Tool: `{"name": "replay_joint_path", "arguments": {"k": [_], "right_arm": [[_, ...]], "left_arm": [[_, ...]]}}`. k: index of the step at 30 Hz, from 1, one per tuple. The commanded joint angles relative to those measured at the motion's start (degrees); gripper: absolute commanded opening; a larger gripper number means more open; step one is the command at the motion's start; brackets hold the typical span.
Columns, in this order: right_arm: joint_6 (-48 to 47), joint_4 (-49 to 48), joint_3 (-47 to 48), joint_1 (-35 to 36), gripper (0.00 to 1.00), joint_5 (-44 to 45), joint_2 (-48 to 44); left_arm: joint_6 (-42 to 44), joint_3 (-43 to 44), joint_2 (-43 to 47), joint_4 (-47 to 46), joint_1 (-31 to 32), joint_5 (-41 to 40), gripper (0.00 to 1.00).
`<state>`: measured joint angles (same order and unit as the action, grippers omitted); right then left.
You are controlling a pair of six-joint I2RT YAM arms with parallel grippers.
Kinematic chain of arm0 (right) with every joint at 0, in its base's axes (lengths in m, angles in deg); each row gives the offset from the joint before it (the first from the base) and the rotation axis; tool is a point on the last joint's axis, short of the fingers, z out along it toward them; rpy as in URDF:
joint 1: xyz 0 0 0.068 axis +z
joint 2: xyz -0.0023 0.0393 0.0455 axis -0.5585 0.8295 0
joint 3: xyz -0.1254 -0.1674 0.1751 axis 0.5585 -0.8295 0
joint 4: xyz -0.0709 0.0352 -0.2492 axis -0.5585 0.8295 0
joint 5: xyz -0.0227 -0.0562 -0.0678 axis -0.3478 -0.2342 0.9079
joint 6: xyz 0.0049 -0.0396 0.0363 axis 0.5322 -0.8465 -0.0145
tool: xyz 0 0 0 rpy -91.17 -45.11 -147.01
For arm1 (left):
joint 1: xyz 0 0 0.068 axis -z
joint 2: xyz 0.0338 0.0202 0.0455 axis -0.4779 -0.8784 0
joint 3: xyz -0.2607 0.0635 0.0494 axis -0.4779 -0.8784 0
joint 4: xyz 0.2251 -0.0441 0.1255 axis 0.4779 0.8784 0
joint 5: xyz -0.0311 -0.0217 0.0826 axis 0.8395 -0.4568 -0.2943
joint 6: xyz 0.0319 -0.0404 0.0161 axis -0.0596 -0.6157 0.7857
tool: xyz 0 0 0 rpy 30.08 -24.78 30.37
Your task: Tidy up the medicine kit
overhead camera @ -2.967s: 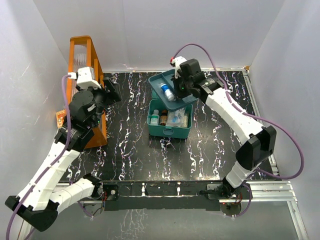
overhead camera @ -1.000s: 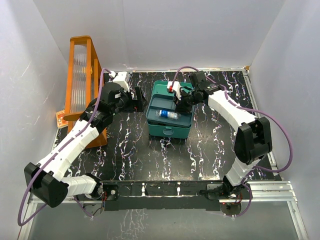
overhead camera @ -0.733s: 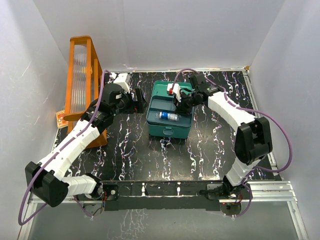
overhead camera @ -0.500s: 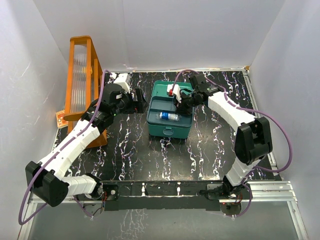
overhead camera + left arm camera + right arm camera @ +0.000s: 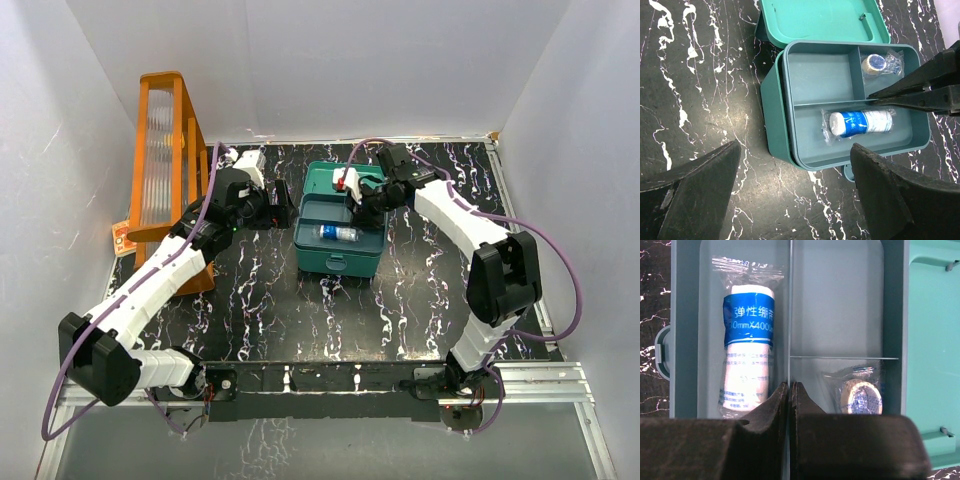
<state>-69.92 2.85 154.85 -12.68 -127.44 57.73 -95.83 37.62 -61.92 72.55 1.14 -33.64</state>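
Note:
The teal-green medicine kit [image 5: 338, 258] stands at mid-table with its lid [image 5: 345, 178] hinged open behind it. A darker blue-teal divided tray [image 5: 312, 214] sits in its top. The tray holds a wrapped blue-and-white bandage roll [image 5: 338, 234] and a small wrapped tape roll [image 5: 860, 396]. My right gripper [image 5: 362, 203] is shut on the tray's middle divider [image 5: 790, 315]. My left gripper [image 5: 278, 210] is open and empty, just left of the kit and apart from it. In the left wrist view the kit's side wall [image 5: 772, 120] lies between my open fingers.
A tall orange rack [image 5: 165, 150] stands against the left wall. A small printed card [image 5: 122, 238] lies at its foot. The kit's front latch [image 5: 661, 352] faces the near edge. White walls close in the black marbled table [image 5: 300, 310].
My right gripper has lowered the tray with the bandage roll down into the kit. My left arm has swung from the rack over to the kit's left side.

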Motion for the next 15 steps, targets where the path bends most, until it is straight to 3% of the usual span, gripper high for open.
{"name": "replay_joint_path", "arguments": {"k": [1,15], "right_arm": [[-0.4,-5.0,-1.7,0.0,0.00,-3.1,-1.8],[2.4,-12.2,-5.7,0.0,0.00,-3.7,-1.8]], "left_arm": [[-0.4,-0.3,0.6,-0.8,-0.3,0.3,0.89],[-0.6,-0.1,-0.6,-1.1,-0.3,0.8,0.89]]}}
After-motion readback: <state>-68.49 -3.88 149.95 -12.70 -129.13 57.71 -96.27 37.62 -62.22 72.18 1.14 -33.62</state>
